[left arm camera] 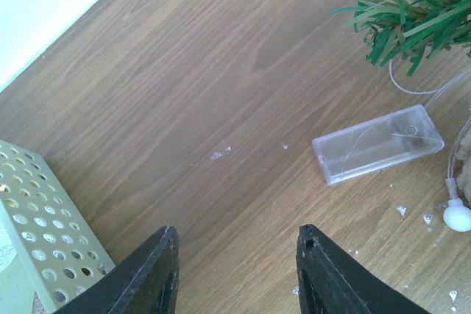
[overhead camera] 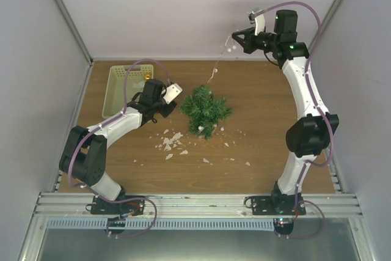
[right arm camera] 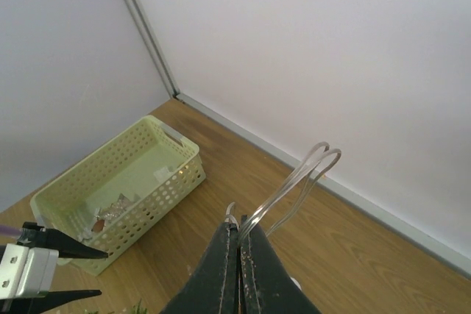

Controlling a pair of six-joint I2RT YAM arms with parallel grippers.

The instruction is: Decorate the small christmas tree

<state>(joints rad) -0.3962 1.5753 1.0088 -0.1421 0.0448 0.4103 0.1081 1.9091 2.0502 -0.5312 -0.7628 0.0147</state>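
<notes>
The small christmas tree (overhead camera: 205, 110) stands mid-table; a few of its green branches (left arm camera: 421, 6) show in the left wrist view. My right gripper (overhead camera: 236, 39) is raised high near the back wall. It is shut (right arm camera: 239, 230) on a loop of the clear light-string wire (right arm camera: 296, 179). The wire (overhead camera: 215, 68) hangs down towards the tree. My left gripper (overhead camera: 171, 107) is open and empty (left arm camera: 237, 237), low over bare wood just left of the tree. A clear battery box (left arm camera: 377, 143) and a white bulb (left arm camera: 456, 215) lie ahead of it, beside the tree.
A pale yellow-green basket (overhead camera: 117, 91) with a few ornaments stands at the back left; its corner (left arm camera: 40, 220) is beside my left fingers, and it also shows in the right wrist view (right arm camera: 181, 169). White flakes (overhead camera: 171, 143) lie scattered in front of the tree. Walls enclose three sides.
</notes>
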